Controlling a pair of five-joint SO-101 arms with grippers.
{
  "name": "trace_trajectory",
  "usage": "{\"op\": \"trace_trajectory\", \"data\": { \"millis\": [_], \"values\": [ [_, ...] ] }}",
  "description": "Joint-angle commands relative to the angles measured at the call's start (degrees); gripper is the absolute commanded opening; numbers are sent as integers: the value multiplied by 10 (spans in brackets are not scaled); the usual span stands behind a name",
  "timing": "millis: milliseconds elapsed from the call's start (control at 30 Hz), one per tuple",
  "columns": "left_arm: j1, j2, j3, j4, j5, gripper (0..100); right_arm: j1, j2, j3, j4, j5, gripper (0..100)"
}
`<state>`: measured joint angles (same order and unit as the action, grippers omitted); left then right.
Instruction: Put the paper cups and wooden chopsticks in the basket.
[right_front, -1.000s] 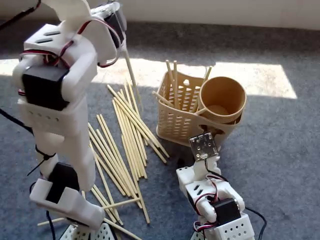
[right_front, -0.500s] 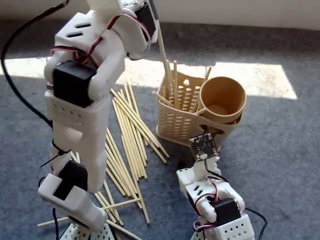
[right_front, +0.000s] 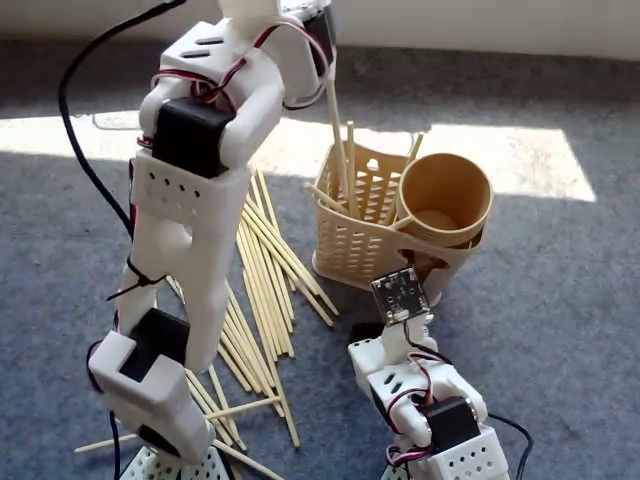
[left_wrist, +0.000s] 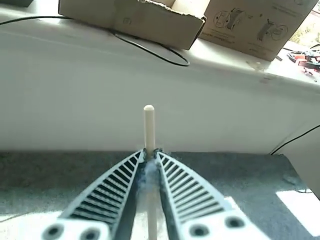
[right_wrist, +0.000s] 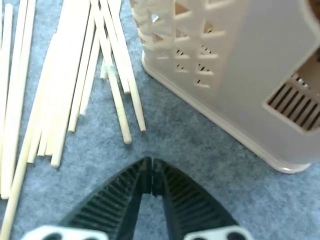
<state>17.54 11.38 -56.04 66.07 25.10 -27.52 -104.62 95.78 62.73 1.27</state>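
Observation:
My left gripper (left_wrist: 149, 151) is shut on a wooden chopstick (left_wrist: 148, 119) whose rounded end sticks out past the fingertips. In the high view the raised left arm (right_front: 205, 150) holds this chopstick (right_front: 338, 140) almost upright, its lower end inside the cream basket (right_front: 362, 235). A tan paper cup (right_front: 445, 200) lies tilted in the basket beside a few other sticks. Many chopsticks (right_front: 265, 270) are scattered on the grey carpet left of the basket. My right gripper (right_wrist: 151, 176) is shut and empty, low over the carpet just in front of the basket (right_wrist: 225, 65) and near loose chopsticks (right_wrist: 75, 75).
The right arm's base (right_front: 430, 410) sits close in front of the basket. A pale wall (left_wrist: 150, 75) runs along the far side of the carpet, with cardboard boxes (left_wrist: 135, 17) on the ledge above it. Open carpet (right_front: 560, 300) lies right of the basket.
The left arm has swung right with the chopstick, from above the scattered pile to over the basket, and the stick's lower end is now inside it. The right arm has barely shifted.

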Motion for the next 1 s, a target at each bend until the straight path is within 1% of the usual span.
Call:
{"op": "trace_trajectory", "data": {
  "millis": [0,133,300,367,433,500,567,967],
  "values": [
    [14,-5,20,-33,4,5,-5,-2,76,4,0,19],
    [22,-8,54,-52,-25,5,-5,-2,76,4,0,19],
    [41,-12,72,-47,-33,7,-5,-3,76,3,0,19],
    [46,-12,73,-45,-69,8,-5,-3,76,3,0,19],
    [56,-12,73,-13,-91,41,-5,-3,76,3,0,19],
    [62,-12,71,18,-92,102,-5,-3,76,3,0,19],
    [64,-14,68,37,-92,139,-5,-3,76,3,0,19],
    [64,-83,55,107,-92,140,-5,-4,76,3,0,19]
  ]
}}
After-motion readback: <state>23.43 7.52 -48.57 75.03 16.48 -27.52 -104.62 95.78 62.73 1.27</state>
